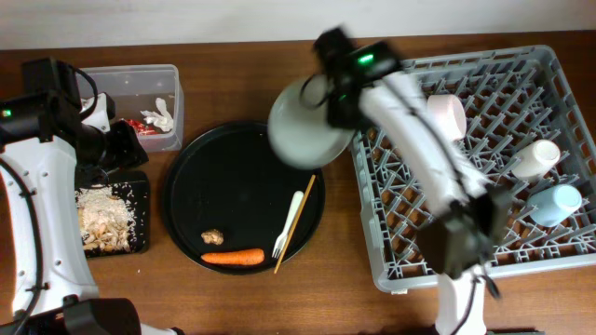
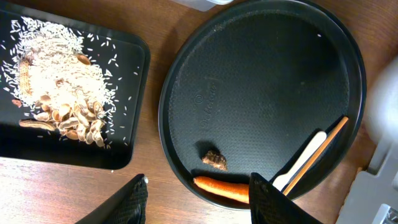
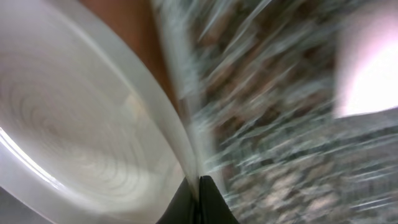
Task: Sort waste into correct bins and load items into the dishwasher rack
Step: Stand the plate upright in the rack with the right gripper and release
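Note:
My right gripper [image 1: 337, 98] is shut on the rim of the white round plate [image 1: 303, 126] and holds it tilted above the table beside the grey dishwasher rack [image 1: 466, 265]; the right wrist view shows the plate [image 3: 81, 124] blurred. The pink bowl [image 1: 447, 113], cream cup [image 1: 537, 156] and blue cup [image 1: 555, 203] sit in the rack. The carrot [image 1: 233, 258], brown lump [image 1: 212, 238] and cream fork [image 1: 289, 223] lie on the round black tray [image 1: 233, 177]. My left gripper [image 2: 199, 202] is open and empty above the shallow black tray. The clear tub [image 1: 172, 102] holds the red wrapper [image 1: 140, 126] and tissue [image 1: 163, 113]. Rice scraps [image 1: 102, 219] lie in the shallow black tray [image 1: 140, 191].
A wooden chopstick [image 1: 296, 221] lies next to the fork on the round tray. Bare wood table [image 1: 335, 288] shows at the front, between the tray and the rack.

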`<state>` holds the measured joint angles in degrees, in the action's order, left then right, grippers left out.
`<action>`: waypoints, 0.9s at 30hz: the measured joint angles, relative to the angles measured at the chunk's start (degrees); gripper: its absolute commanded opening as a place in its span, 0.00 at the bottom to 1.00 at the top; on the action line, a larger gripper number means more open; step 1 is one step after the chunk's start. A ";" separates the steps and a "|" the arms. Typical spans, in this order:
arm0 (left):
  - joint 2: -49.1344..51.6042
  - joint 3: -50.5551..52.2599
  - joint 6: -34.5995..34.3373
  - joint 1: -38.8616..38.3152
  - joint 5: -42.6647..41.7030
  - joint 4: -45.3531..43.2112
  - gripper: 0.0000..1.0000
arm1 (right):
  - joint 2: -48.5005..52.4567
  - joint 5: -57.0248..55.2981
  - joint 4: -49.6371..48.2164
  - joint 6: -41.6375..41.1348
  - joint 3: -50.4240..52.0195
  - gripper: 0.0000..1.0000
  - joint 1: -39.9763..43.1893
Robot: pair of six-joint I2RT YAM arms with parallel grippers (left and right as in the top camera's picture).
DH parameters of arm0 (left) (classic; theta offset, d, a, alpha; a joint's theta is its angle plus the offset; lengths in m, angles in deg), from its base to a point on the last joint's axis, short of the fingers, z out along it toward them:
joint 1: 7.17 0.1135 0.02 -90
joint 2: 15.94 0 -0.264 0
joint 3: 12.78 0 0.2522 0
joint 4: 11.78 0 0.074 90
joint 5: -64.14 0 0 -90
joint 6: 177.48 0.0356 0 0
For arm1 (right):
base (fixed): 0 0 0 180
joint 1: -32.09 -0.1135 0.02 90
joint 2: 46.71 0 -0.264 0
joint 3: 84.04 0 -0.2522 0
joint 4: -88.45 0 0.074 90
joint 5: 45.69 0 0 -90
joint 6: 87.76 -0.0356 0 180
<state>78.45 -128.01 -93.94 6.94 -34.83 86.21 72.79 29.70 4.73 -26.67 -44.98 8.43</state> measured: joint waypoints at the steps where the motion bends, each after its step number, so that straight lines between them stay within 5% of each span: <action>1: 0.00 0.00 0.00 0.00 0.00 -0.02 0.52 | -2.95 -6.08 0.09 2.19 -1.42 0.04 0.66; 5: 0.00 0.00 0.00 0.00 0.02 -0.02 0.52 | -9.22 -30.08 2.56 4.50 -3.13 0.04 0.87; 12: 0.00 0.00 0.00 0.00 0.00 0.07 0.52 | -6.67 -50.73 3.76 -3.91 5.22 0.04 2.69; 20: 0.00 0.00 0.00 0.00 0.00 0.22 0.52 | -5.84 -53.79 -4.15 -10.19 23.34 0.04 4.09; 27: 0.00 0.00 0.00 0.00 0.00 0.22 0.52 | -5.81 -47.58 -7.10 -11.02 26.51 0.04 3.50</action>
<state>78.45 -128.01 -93.94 6.94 -34.83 86.43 66.98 -17.89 -2.37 -37.68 -18.46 11.92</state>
